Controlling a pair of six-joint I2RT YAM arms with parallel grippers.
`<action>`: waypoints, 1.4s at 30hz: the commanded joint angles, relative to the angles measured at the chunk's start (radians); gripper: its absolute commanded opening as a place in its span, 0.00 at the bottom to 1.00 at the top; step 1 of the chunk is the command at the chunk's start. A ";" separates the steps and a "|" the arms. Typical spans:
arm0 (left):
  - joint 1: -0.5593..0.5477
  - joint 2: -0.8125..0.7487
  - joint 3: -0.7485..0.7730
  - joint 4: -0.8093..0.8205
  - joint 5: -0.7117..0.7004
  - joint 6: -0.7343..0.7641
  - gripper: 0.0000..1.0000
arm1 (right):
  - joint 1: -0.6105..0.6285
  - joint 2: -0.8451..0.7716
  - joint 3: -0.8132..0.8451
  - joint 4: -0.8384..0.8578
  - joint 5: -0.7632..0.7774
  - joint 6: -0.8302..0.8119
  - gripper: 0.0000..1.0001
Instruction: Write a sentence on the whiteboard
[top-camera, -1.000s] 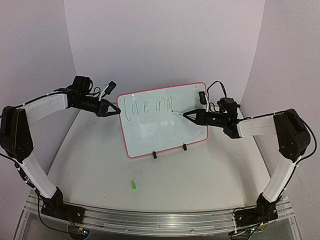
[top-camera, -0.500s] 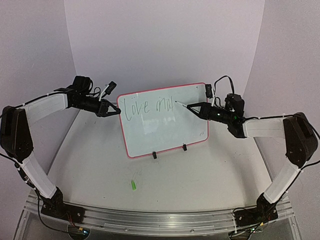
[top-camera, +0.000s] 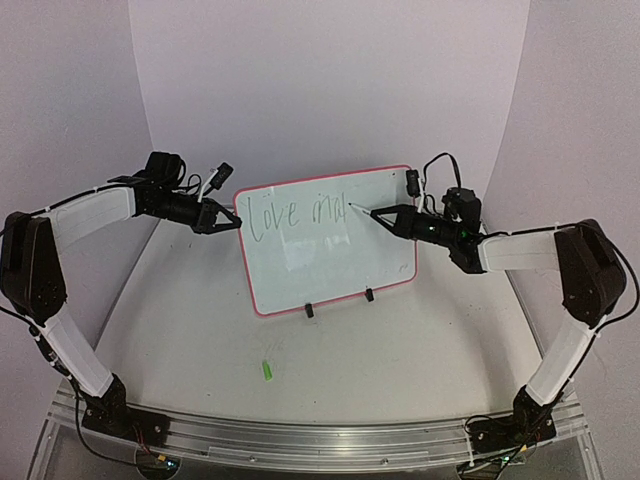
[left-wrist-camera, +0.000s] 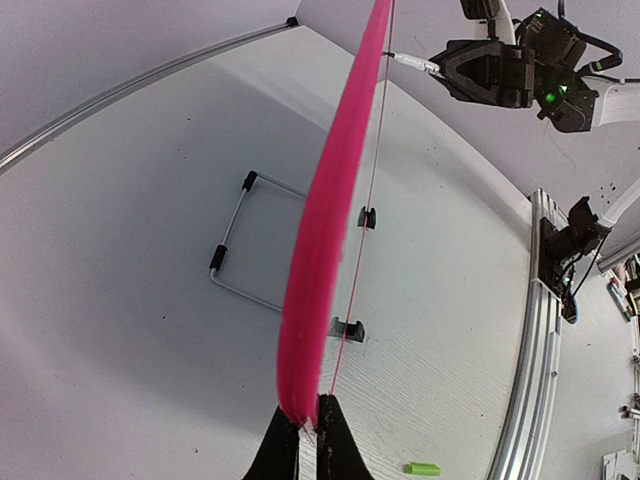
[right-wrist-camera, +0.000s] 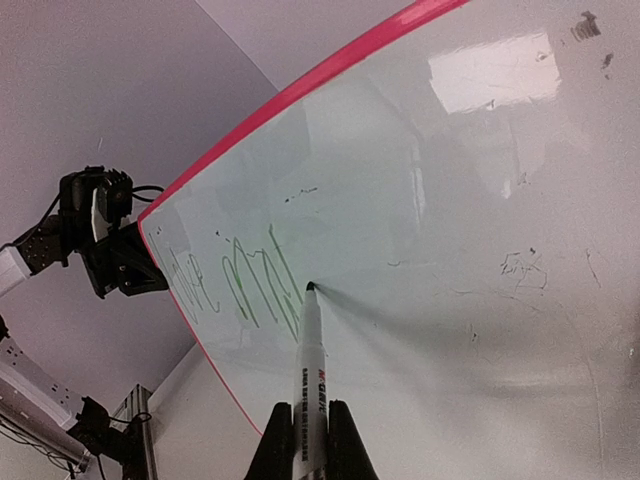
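from above, we see a white tabletop (top-camera: 400, 360) ringed by lilac walls (top-camera: 330, 80); the red-rimmed white whiteboard (top-camera: 330, 270) stands upright mid-tabletop. left wrist: the left claw (left-wrist-camera: 308, 425) is clamped on its pink edge. right wrist: the right claw (right-wrist-camera: 311, 410) grips a thin white marker pen (right-wrist-camera: 311, 350), tip on the board where the greenish handwritten sentence (right-wrist-camera: 240, 280) ends, its last letters hard to read.

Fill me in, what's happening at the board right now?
The left gripper is shut on the whiteboard at its left rim, holding it upright. The right gripper is shut on a marker pen, its tip at the board just right of the greenish writing, which so far reads about "Love ma" and looks unfinished. A green cap lies on the table in front.
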 joint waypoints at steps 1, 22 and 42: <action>-0.024 0.004 0.019 -0.054 -0.050 0.033 0.00 | -0.004 0.027 0.044 0.019 0.006 -0.013 0.00; -0.027 0.002 0.019 -0.055 -0.053 0.035 0.00 | -0.003 0.031 0.030 -0.030 -0.012 -0.039 0.00; -0.030 0.006 0.019 -0.056 -0.055 0.035 0.00 | -0.006 -0.079 -0.054 -0.026 0.034 -0.057 0.00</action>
